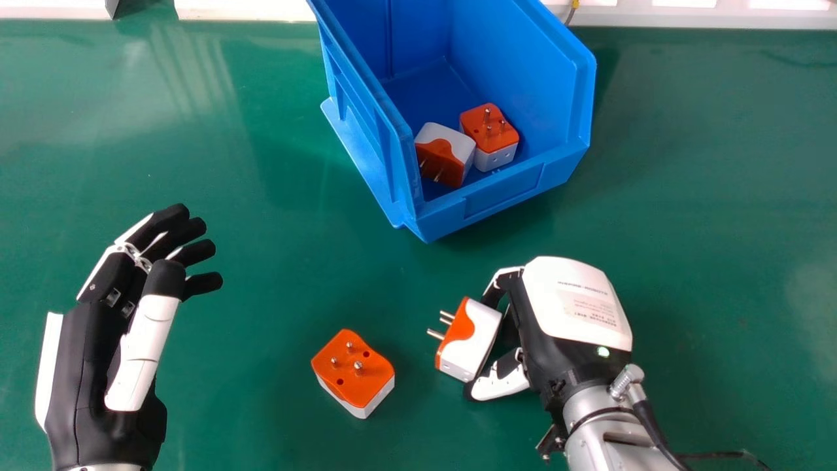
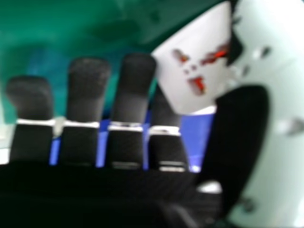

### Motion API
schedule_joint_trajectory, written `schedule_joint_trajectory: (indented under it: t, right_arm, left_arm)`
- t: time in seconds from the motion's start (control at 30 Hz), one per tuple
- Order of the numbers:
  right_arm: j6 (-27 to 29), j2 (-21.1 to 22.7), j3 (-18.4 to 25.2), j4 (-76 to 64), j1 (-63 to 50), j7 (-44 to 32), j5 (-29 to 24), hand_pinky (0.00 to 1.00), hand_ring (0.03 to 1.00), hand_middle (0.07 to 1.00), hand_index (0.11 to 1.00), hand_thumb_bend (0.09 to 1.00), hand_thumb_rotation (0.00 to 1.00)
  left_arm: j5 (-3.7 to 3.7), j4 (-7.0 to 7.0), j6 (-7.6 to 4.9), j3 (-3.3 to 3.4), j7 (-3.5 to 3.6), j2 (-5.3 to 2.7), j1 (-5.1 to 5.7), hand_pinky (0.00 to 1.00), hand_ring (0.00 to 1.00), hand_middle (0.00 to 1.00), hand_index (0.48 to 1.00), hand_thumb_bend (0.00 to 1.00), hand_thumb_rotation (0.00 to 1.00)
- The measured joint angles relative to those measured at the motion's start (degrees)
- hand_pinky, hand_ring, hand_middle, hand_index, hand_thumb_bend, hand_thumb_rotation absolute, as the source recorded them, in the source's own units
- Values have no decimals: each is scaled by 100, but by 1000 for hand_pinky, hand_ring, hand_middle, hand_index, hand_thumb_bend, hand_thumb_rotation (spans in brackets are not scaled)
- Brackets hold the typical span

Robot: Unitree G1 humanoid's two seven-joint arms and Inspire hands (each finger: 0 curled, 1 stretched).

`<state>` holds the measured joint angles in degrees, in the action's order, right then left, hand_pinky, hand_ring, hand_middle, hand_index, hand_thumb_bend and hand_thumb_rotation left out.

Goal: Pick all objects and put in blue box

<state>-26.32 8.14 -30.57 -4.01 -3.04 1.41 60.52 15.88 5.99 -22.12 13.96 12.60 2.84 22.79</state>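
My right hand (image 1: 569, 307) is in front of the blue box (image 1: 510, 190), its fingers and thumb closed on a white-and-orange adapter (image 1: 472, 340) whose pins point left. In the right hand view, the held adapter (image 2: 190, 71) sits between the fingers and thumb of my right hand (image 2: 133, 90). A second adapter (image 1: 353, 369) lies on the table left of that hand, orange face and pins up. Two more adapters, one tilted (image 1: 448, 150) and one pins up (image 1: 494, 134), rest inside the box. My left hand (image 1: 124, 327) is at the left with relaxed fingers.
The box stands at the back centre of the green table (image 1: 261, 196), its low front lip toward me. A cable (image 1: 660, 438) runs along my right forearm. A white ledge (image 1: 242, 9) borders the table's far edge.
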Motion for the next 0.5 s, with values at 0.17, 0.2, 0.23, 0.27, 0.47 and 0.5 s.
schedule_joint_trajectory:
  t: [0.17, 0.2, 0.23, 0.27, 0.47, 0.5]
  right_arm:
    - [75, 8, 44, 16, 0, 13, -67, 192, 291, 422, 528, 511, 0]
    - [82, 13, 50, 25, 1, 37, -112, 191, 290, 423, 529, 511, 0]
    - [87, 16, 53, 37, 4, 60, -131, 191, 290, 423, 529, 511, 0]
    - [96, 17, 49, 46, 7, 73, -131, 189, 287, 423, 529, 510, 0]
    - [95, 22, 54, 56, 19, 71, -146, 187, 285, 422, 530, 510, 0]
    - [95, 27, 54, 54, 23, 64, -146, 188, 286, 422, 531, 509, 0]
  left_arm:
    - [0, 0, 0, -5, 28, 0, 0, 686, 763, 787, 770, 888, 671]
    - [0, 0, -1, -5, 34, 0, 0, 688, 764, 789, 771, 884, 672]
    - [-1, 0, -1, -5, 37, 0, 1, 688, 764, 789, 771, 884, 672]
    - [-1, 3, -1, -6, 39, 0, 3, 690, 765, 791, 773, 881, 674]
    - [1, 50, 0, -12, 46, -1, 48, 692, 766, 792, 774, 875, 674]
    - [2, 50, 0, -12, 53, -1, 48, 694, 767, 794, 776, 871, 674]
